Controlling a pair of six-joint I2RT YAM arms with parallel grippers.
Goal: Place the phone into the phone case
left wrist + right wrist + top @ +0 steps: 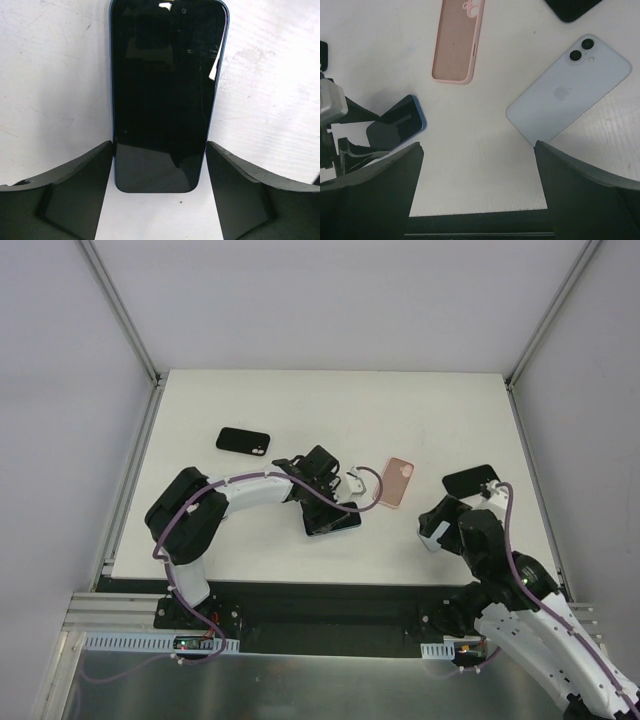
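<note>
Brand: an Apple logo shows on the back of the light blue phone (568, 95), which lies back up with two lenses, near the right gripper.
Phone (165, 95): dark screen up, blue rim, flat on the table (300, 400) near its middle.
Axis: it runs straight away from the left gripper, front-camera end farthest. From above, it lies roughly left to right.
Left gripper (159, 145): closing on the phone's two long edges at its near end.
Pink case (398, 482): flat, near the phone's right, not touching.
Right gripper (478, 144): fingers wide apart, holding nothing.
Black case (244, 442): far left, well apart.
</note>
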